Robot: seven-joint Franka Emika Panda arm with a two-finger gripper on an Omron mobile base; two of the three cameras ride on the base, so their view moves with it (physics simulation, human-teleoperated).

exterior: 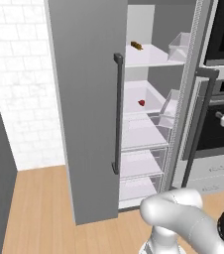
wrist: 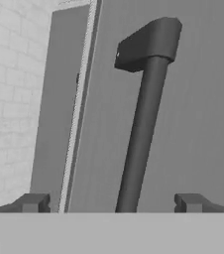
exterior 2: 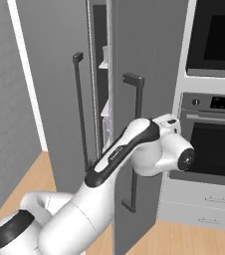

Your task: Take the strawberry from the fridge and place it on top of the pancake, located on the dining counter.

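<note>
The fridge point(exterior: 86, 99) is a tall grey unit whose right door is swung wide, baring white shelves. The strawberry point(exterior: 141, 102), a tiny red berry, lies on a middle shelf. The right door stands wide open, its dark bar handle point(exterior: 203, 116) facing the ovens. In the hand view my gripper point(wrist: 111, 203) is open, and its two fingertips point(wrist: 32, 202) flank the lower part of that handle point(wrist: 140, 124) close in front of the door. My arm point(exterior 2: 129, 147) reaches across to the same handle point(exterior 2: 134, 134). The pancake and the dining counter are out of view.
A small brown-and-orange item point(exterior: 137, 46) rests on the upper shelf, and clear bins point(exterior: 179, 45) line the inside of the right door. Black-windowed wall ovens point(exterior 2: 214, 99) stand right of the fridge. A white tiled wall point(exterior: 15, 89) and wood floor point(exterior: 39, 208) lie to the left.
</note>
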